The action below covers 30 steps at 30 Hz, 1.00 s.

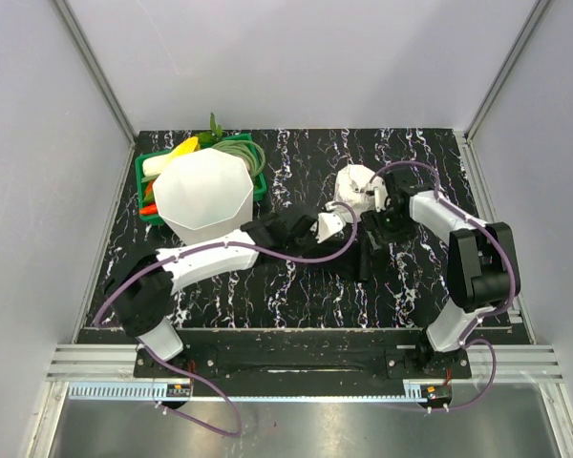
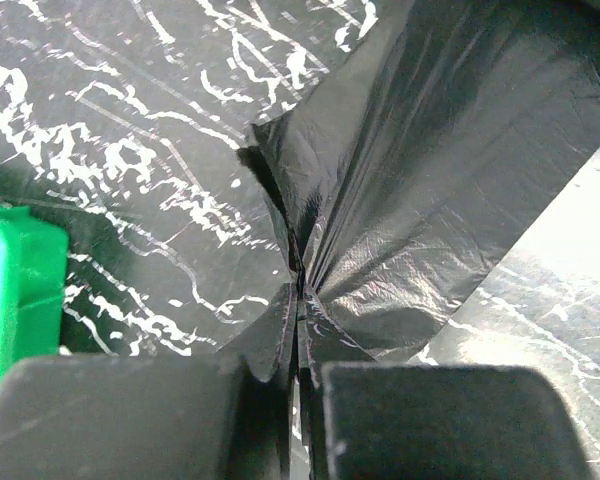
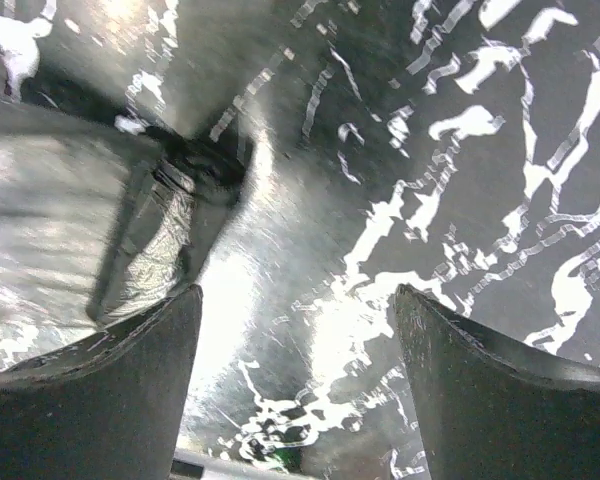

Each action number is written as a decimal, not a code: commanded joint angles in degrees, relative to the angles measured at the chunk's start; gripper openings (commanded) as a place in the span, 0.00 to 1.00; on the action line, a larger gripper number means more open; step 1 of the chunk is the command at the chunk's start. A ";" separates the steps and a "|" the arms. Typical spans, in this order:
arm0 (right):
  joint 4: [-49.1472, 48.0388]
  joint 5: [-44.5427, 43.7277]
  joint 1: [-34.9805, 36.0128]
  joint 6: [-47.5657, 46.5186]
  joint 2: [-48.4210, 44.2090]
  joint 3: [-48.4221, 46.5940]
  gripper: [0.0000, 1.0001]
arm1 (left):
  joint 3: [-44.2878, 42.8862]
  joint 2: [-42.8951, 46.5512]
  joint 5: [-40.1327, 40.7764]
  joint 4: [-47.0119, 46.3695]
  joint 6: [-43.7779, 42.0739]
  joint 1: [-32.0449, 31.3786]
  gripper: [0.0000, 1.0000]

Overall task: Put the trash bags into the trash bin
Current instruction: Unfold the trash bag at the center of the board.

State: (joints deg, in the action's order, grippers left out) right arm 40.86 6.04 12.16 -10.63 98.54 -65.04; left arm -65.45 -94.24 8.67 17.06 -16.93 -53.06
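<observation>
Marbled table (image 1: 296,286), trash bin (image 1: 205,191) overhead only

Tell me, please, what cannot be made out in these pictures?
The trash bag: cut off by the left wrist view's edges; in the top view its outline is lost against the dark table.
The green basket: the trash bin covers much of its contents, top view.
The white roll: partly hidden by the right arm, top view.
Right wrist view: blur and glare; what lies beyond the open fingers is unclear.
</observation>
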 commanded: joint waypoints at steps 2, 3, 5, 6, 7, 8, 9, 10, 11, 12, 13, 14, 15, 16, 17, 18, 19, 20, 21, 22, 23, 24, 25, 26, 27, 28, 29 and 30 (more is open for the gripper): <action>5.54 -5.33 -1.53 -4.92 -4.49 -0.10 0.83 | 0.32 4.59 4.87 1.31 -0.39 1.12 0.00; 5.72 -5.78 -1.53 -5.18 -4.93 0.26 0.83 | 0.32 4.94 5.04 1.31 -0.47 1.20 0.00; 6.16 -3.95 -1.53 -5.63 -6.25 0.79 0.83 | 0.32 5.29 4.35 1.66 -0.39 1.20 0.00; 6.42 -2.28 -1.53 -5.28 -7.04 0.70 0.83 | 0.15 5.38 3.65 1.75 -0.21 1.12 0.00; 6.60 0.43 -1.44 -4.75 -8.00 0.61 0.83 | 0.15 5.47 3.12 1.75 -0.04 1.11 0.00; 6.34 3.33 -1.53 -4.14 -8.71 0.52 0.83 | 0.15 5.47 2.68 1.92 0.23 1.11 0.00; 6.25 5.80 -1.35 -3.61 -9.24 0.26 0.84 | -0.03 5.38 2.24 2.10 0.32 1.03 0.00; 6.25 8.34 -1.09 -3.08 -9.07 -0.18 0.84 | -0.20 5.29 2.15 2.36 0.32 0.94 0.00; 5.90 9.33 -0.74 -2.56 -8.72 -0.44 0.84 | -0.20 5.29 2.23 2.36 0.32 0.85 0.00; 5.64 9.77 -0.04 -2.29 -7.93 -0.88 0.84 | -0.38 5.38 2.23 2.36 0.14 0.85 0.00; 4.94 9.43 0.84 -1.94 -7.06 -0.88 0.84 | -0.47 5.47 2.15 2.36 0.05 0.85 0.00; 4.06 8.99 1.71 -1.59 -6.18 -0.80 0.84 | -0.55 5.55 2.32 2.45 -0.12 0.85 0.00; 3.44 8.81 2.94 -1.41 -5.04 -0.71 0.84 | -0.73 5.64 2.32 2.63 -0.21 0.76 0.00; 2.74 8.81 3.48 -1.15 -3.90 -0.71 0.84 | -0.82 5.82 2.41 2.72 -0.30 0.85 0.00; 1.86 9.16 3.74 -0.71 -2.58 -0.71 0.84 | -0.82 6.08 2.32 2.72 -0.39 0.85 0.00; 1.07 9.42 3.83 -0.44 -1.26 -0.88 0.84 | -0.82 6.08 2.23 2.72 -0.39 0.76 0.00; 0.89 9.34 4.09 -0.27 0.23 -1.14 0.84 | -0.73 6.17 2.32 2.72 -0.39 0.76 0.00; 0.80 8.73 4.36 -0.18 1.73 -1.49 0.83 | -0.73 6.17 2.23 2.72 -0.39 0.85 0.00; 0.71 7.50 4.36 0.00 2.70 -1.50 0.83 | -0.64 6.17 2.32 2.72 -0.47 0.85 0.00; 0.45 5.93 4.45 0.09 3.49 -1.41 0.83 | -0.82 6.34 2.49 2.72 -0.47 0.85 0.00; 0.45 3.91 4.45 0.09 3.85 -1.06 0.82 | -0.64 6.43 2.58 2.72 -0.47 0.85 0.00; 0.53 2.41 4.45 -0.52 4.02 -0.71 0.82 | -0.30 6.69 2.67 2.63 -0.65 0.85 0.00; 0.71 0.83 4.36 -1.14 3.50 -0.36 0.82 | 0.06 7.13 3.02 2.54 -0.74 0.85 0.00; 0.71 -1.02 4.36 -1.67 2.89 0.51 0.82 | 0.32 7.31 3.11 2.45 -1.00 0.85 0.00; 0.62 -2.34 4.19 -2.28 1.84 0.96 0.82 | 0.67 7.83 3.46 2.45 -1.26 0.85 0.00; 0.71 -3.22 3.58 -2.72 0.70 1.57 0.82 | 0.85 8.27 3.81 2.28 -1.53 0.85 0.00; 0.80 -3.40 2.44 -2.99 -0.44 1.93 0.82 | 1.37 8.89 4.16 2.28 -1.79 0.94 0.00; 1.23 -3.15 1.38 -3.34 -1.41 1.84 0.82 | 1.73 9.42 4.34 2.19 -1.88 0.94 0.00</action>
State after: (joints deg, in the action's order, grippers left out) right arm 42.02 8.97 16.29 -11.73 101.91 -64.23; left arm -64.88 -89.25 11.09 20.84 -17.26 -52.25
